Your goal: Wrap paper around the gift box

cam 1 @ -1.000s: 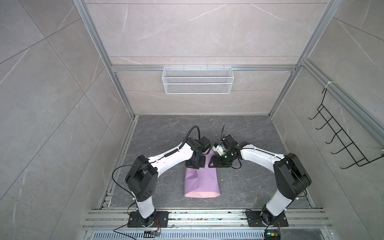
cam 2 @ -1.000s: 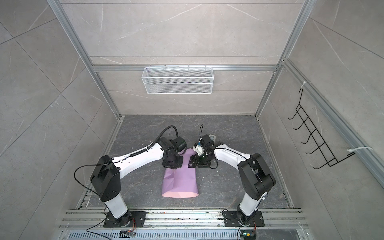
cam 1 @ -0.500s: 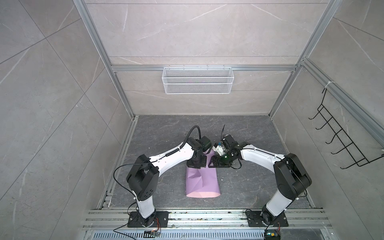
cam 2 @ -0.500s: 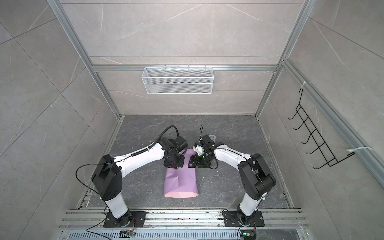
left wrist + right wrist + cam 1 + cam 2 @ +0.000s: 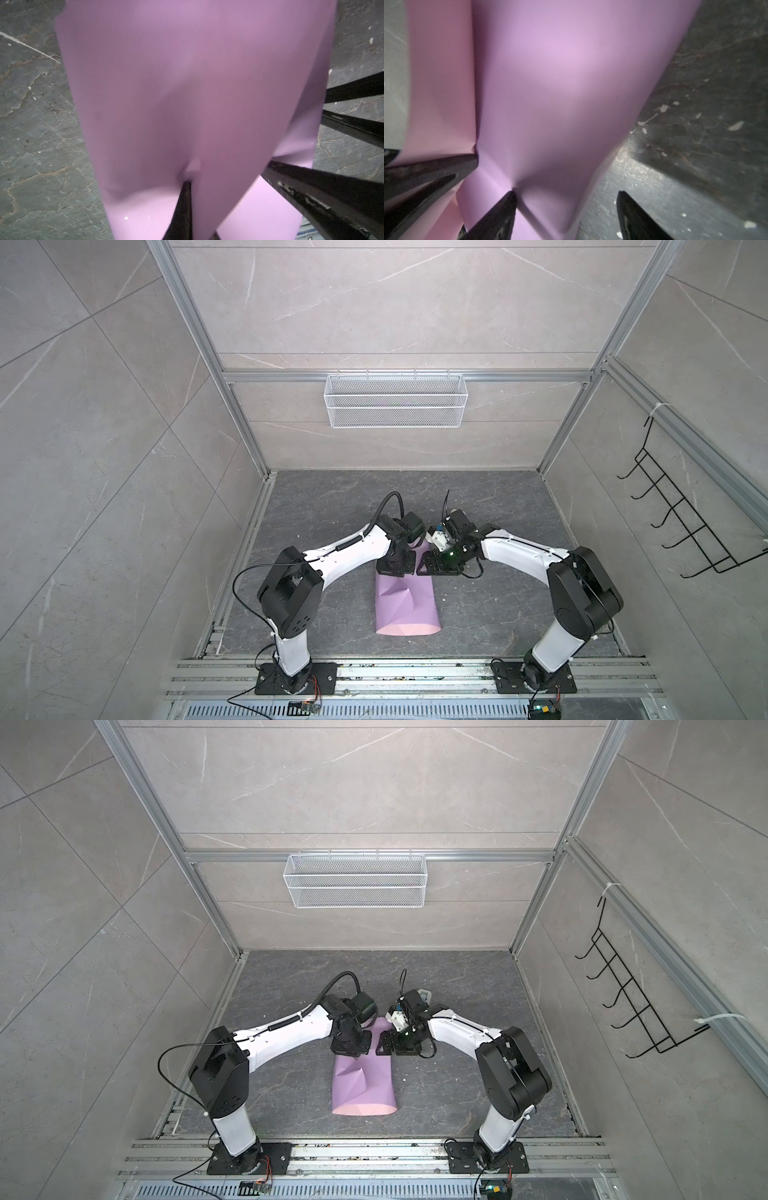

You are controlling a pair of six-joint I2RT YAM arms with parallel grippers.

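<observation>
Where the black left gripper (image 5: 186,184) sits: far left end of the big thin paper (image 5: 405,605); fingers closed on it, pinching a fold.
Paper shape: creased curled tube, lilac outside, pale pink inside; its long way runs away from both grippers.
Gift box: not seen; maybe hidden under the paper's far end.
Black right gripper (image 5: 566,199): far right edge of the paper; fingers spread, one touching it.

Paper (image 5: 405,605): folded over into loose lilac tube, creased, pink inner face showing at near open end, on floor (image 5: 332,506).

No legible txt, labels, brands, nos. or signs in any view; pale smudges on black hardware (image 5: 301,195), left wrist cam, too blurred.
</observation>
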